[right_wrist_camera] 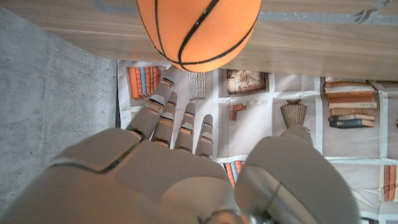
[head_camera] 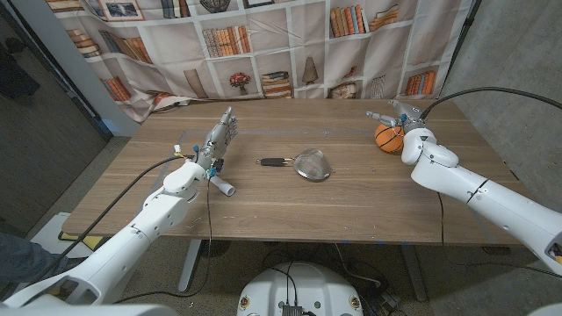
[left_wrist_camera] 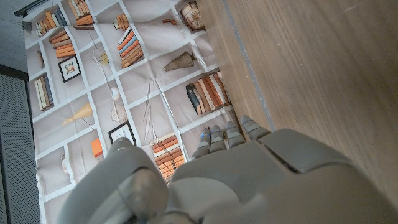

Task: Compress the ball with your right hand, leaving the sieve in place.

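Observation:
An orange basketball-patterned ball (head_camera: 386, 138) sits on the wooden table (head_camera: 351, 206) at the far right. My right hand (head_camera: 397, 117) hovers right at it, fingers spread and reaching past its top. In the right wrist view the ball (right_wrist_camera: 198, 30) lies just beyond the straight fingertips (right_wrist_camera: 166, 93), which do not wrap it. A metal sieve (head_camera: 313, 165) with a dark handle (head_camera: 276, 161) lies mid-table, well left of the ball. My left hand (head_camera: 219, 136) stands with fingers straight and holds nothing, left of the sieve; the left hand (left_wrist_camera: 249, 174) also shows in the left wrist view.
A small white cylinder (head_camera: 225, 186) lies by my left wrist. A bookshelf-print curtain (head_camera: 290, 44) hangs behind the table's far edge. A grey wall (head_camera: 509, 53) stands close on the right. Bare wood stretches in front of the sieve.

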### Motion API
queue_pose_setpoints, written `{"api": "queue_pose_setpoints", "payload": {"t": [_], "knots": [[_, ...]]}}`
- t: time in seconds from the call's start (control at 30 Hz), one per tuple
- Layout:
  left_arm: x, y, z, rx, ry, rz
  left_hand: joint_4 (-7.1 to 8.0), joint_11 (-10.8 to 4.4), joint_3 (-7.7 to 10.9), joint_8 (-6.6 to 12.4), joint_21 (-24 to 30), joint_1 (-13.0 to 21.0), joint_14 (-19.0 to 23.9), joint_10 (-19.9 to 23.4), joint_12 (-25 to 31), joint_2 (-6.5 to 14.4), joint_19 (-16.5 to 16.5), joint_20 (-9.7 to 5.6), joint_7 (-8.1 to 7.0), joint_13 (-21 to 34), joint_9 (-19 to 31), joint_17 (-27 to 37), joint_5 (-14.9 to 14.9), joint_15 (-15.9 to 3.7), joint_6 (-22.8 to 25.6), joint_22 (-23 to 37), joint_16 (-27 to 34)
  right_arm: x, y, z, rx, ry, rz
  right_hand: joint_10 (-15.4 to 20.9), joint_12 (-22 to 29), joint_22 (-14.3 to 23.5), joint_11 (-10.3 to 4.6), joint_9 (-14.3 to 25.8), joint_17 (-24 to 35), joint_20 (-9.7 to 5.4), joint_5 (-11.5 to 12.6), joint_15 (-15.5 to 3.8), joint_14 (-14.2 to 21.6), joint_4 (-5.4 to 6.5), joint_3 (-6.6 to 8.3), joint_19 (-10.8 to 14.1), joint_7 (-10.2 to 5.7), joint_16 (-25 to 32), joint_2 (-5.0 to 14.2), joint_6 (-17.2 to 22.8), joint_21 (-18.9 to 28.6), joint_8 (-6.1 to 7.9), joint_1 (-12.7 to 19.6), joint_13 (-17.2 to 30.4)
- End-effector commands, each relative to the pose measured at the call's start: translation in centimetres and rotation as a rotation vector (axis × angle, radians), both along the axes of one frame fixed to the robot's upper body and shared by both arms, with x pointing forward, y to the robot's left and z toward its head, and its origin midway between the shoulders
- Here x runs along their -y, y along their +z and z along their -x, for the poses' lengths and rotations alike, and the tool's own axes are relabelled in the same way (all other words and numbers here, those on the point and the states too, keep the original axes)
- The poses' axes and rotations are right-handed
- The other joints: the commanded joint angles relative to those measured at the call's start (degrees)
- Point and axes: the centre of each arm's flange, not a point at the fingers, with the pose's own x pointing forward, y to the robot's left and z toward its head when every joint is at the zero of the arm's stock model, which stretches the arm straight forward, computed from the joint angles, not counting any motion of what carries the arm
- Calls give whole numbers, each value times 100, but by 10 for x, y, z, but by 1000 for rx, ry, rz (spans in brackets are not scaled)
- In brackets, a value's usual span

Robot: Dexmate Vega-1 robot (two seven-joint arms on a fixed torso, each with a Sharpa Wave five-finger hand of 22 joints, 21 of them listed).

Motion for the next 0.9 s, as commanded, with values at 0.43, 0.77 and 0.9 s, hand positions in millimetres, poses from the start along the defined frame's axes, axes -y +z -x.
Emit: {"api": "queue_pose_setpoints", "payload": {"t": [0.43, 0.77, 0.9], "knots": [[-5, -5, 8, 6, -12, 0, -6, 5, -48, -12, 3, 22, -25, 41, -17, 4, -12, -22, 4, 16, 30, 13, -28, 0, 16, 29, -4, -3, -6, 43, 372, 369, -325, 290, 79, 31, 92, -6, 42, -521, 10, -261, -79, 41, 11, -261, 14, -86, 170, 389, -210, 70, -125, -14], [-9, 0, 17, 39, 12, -4, -6, 35, -65, -19, 22, 29, -3, 60, -13, 7, 39, -235, 58, 16, 30, 13, -36, -13, 6, 29, 3, -11, -14, 39, 348, 622, -494, 288, 46, 54, 133, -14, 53, -626, 1, -340, -274, 86, 15, -575, 64, -150, 286, 477, -359, 47, -234, -20], [-9, 3, 21, 53, 31, -27, -6, 49, -71, -21, 32, 31, 6, 64, -13, 7, 70, -292, 85, 15, 29, 12, -38, -13, 4, 28, 5, -11, -17, 36, 311, 675, -534, 284, 32, 55, 142, -16, 49, -520, -5, -328, -345, 96, 3, -617, 121, -163, 296, 432, -384, 10, -277, -24]]}}
